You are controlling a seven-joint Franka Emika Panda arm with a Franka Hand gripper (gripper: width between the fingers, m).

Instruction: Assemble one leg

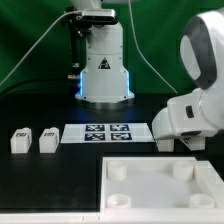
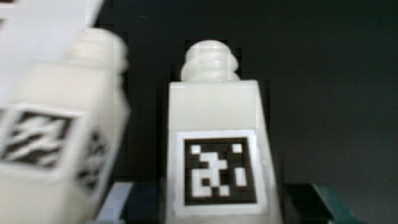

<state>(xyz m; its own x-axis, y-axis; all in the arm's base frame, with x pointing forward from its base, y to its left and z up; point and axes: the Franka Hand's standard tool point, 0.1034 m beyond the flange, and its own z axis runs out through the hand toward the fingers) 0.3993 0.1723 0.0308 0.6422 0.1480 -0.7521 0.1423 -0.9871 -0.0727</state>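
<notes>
In the wrist view a white leg (image 2: 217, 120) with a black-and-white tag on its face lies between my fingers, its knobbed end pointing away. My gripper (image 2: 222, 205) is closed on it, with a finger against the leg on each side. A second tagged leg (image 2: 63, 120) lies close beside it. In the exterior view the gripper (image 1: 172, 142) is low over the table at the right, and the hand partly hides those two legs. Two more legs (image 1: 20, 140) (image 1: 48, 140) stand at the exterior view's left.
The marker board (image 1: 107, 133) lies in the middle of the black table. The large white square panel (image 1: 165, 188) with raised rim and round sockets lies at the front right, just before the gripper. The arm's white base (image 1: 105, 70) stands at the back.
</notes>
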